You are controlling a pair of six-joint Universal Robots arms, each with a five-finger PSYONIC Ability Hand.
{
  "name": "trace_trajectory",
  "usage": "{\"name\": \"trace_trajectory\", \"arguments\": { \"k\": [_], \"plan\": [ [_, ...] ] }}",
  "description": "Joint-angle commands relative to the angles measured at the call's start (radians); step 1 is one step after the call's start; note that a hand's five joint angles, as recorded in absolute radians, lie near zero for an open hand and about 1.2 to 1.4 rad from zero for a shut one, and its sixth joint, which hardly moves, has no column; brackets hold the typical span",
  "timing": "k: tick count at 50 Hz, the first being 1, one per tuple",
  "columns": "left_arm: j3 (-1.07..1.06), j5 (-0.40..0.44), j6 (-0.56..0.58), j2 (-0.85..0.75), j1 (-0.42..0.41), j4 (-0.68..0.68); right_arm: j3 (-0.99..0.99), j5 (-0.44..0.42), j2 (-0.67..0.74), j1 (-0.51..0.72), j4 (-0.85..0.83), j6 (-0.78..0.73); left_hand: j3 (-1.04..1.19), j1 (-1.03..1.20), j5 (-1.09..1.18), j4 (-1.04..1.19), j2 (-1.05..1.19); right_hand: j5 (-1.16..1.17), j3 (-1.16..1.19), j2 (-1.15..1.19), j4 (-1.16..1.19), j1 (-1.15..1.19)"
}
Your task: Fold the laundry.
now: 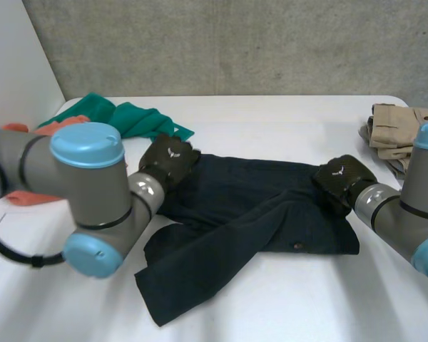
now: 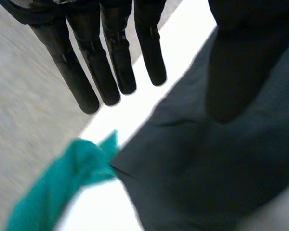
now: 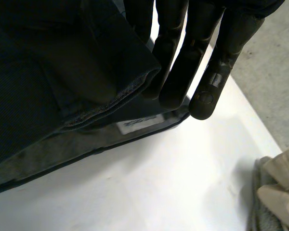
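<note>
A dark navy garment lies spread across the middle of the white table, one leg trailing toward the near edge. My left hand is at its far left corner. In the left wrist view the left hand has straight fingers over bare table beside the garment, with the thumb apart from them above the cloth. My right hand is at the garment's right edge. In its own view the right hand has a lifted fold of the garment pressed against its fingers, near a white label.
A green cloth lies bunched at the far left, close to the garment's corner, with an orange cloth beside it. A beige folded garment sits at the far right. A grey wall runs behind the table.
</note>
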Motion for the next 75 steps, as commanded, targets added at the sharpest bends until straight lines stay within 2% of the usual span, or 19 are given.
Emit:
{"name": "trace_trajectory", "arguments": {
  "k": [1, 6, 13, 23, 25, 27, 33, 37, 38, 44, 47, 51, 53, 57, 62, 66, 70, 74, 75],
  "plan": [
    [-0.226, -0.038, -0.294, 0.248, -0.006, -0.194, 0.072, -0.033, -0.034, -0.011, 0.002, 0.008, -0.180, -0.138, -0.189, -0.188, -0.176, 0.209, 0.213, 0.220, 0.207, 0.398],
    [-0.355, -0.043, -0.415, 0.317, -0.006, -0.288, 0.124, -0.053, -0.085, -0.014, 0.000, 0.009, -0.174, -0.132, -0.183, -0.182, -0.170, 0.209, 0.213, 0.220, 0.207, 0.398],
    [-0.450, -0.040, -0.431, 0.324, -0.023, -0.306, 0.167, -0.086, -0.112, -0.020, -0.002, 0.011, -0.021, 0.021, -0.031, -0.030, -0.018, 0.209, 0.213, 0.220, 0.207, 0.398],
    [-0.489, -0.042, -0.431, 0.290, -0.047, -0.280, 0.195, -0.087, -0.114, -0.040, -0.005, 0.011, 0.023, 0.065, 0.013, 0.014, 0.026, 0.209, 0.213, 0.220, 0.207, 0.398],
    [-0.487, -0.042, -0.430, 0.281, -0.047, -0.260, 0.198, -0.086, -0.114, -0.040, -0.009, 0.011, 0.224, 0.266, 0.215, 0.216, 0.228, 0.209, 0.213, 0.220, 0.207, 0.398],
    [-0.482, -0.052, -0.428, 0.281, -0.047, -0.233, 0.209, -0.086, -0.114, -0.042, -0.018, 0.009, 0.619, 0.661, 0.609, 0.610, 0.623, 0.209, 0.213, 0.220, 0.207, 0.398],
    [-0.475, -0.115, -0.411, 0.328, -0.064, -0.219, 0.244, -0.084, -0.167, -0.046, 0.004, -0.009, 0.621, 0.663, 0.612, 0.613, 0.625, 0.209, 0.213, 0.220, 0.207, 0.398],
    [-0.498, -0.121, -0.344, 0.405, -0.099, -0.297, 0.302, -0.093, -0.288, -0.066, 0.171, -0.101, 0.621, 0.663, 0.612, 0.613, 0.625, 0.209, 0.213, 0.220, 0.207, 0.398],
    [-0.511, -0.120, -0.292, 0.429, -0.115, -0.369, 0.314, -0.095, -0.313, -0.075, 0.213, -0.132, 0.621, 0.663, 0.612, 0.613, 0.625, 0.209, 0.213, 0.220, 0.207, 0.398],
    [-0.565, -0.121, -0.184, 0.462, -0.170, -0.625, 0.425, -0.110, -0.439, -0.175, 0.567, -0.424, 0.621, 0.663, 0.612, 0.613, 0.625, 0.209, 0.213, 0.220, 0.207, 0.398],
    [-0.550, -0.121, -0.173, 0.468, -0.176, -0.635, 0.427, -0.151, -0.442, -0.204, 0.607, -0.483, 0.621, 0.663, 0.612, 0.613, 0.625, 0.209, 0.213, 0.220, 0.207, 0.398],
    [-0.444, -0.121, -0.150, 0.449, -0.123, -0.522, 0.379, -0.233, -0.427, -0.201, 0.511, -0.399, 0.621, 0.663, 0.612, 0.613, 0.625, 0.209, 0.213, 0.220, 0.207, 0.398],
    [-0.398, -0.121, -0.134, 0.417, -0.101, -0.457, 0.348, -0.237, -0.395, -0.200, 0.467, -0.345, 0.621, 0.663, 0.612, 0.613, 0.625, 0.209, 0.213, 0.220, 0.207, 0.398],
    [-0.231, -0.123, -0.046, 0.263, -0.064, -0.261, 0.210, -0.213, -0.228, -0.163, 0.322, -0.201, 0.621, 0.663, 0.612, 0.613, 0.625, 0.209, 0.213, 0.220, 0.207, 0.398],
    [-0.030, -0.121, 0.067, 0.080, -0.044, -0.075, 0.091, -0.097, -0.145, -0.083, 0.213, -0.132, 0.621, 0.663, 0.612, 0.613, 0.625, 0.209, 0.213, 0.220, 0.207, 0.398],
    [0.113, -0.115, 0.159, -0.052, -0.015, 0.069, -0.020, 0.049, -0.014, -0.025, 0.089, -0.132, 0.621, 0.663, 0.612, 0.613, 0.625, 0.209, 0.213, 0.220, 0.207, 0.398],
    [0.287, -0.111, 0.238, -0.242, -0.001, 0.213, -0.093, 0.105, 0.072, 0.006, -0.023, -0.132, 0.621, 0.663, 0.612, 0.613, 0.625, 0.209, 0.213, 0.220, 0.207, 0.398],
    [0.358, -0.060, 0.241, -0.331, -0.001, 0.258, -0.141, 0.115, 0.150, 0.024, -0.158, -0.132, 0.621, 0.663, 0.612, 0.613, 0.625, 0.209, 0.213, 0.220, 0.207, 0.398],
    [0.360, -0.046, 0.241, -0.341, -0.001, 0.264, -0.149, 0.115, 0.161, 0.030, -0.182, -0.132, 0.381, 0.423, 0.371, 0.372, 0.384, 0.178, 0.182, 0.190, 0.176, 0.367]
  ]
}}
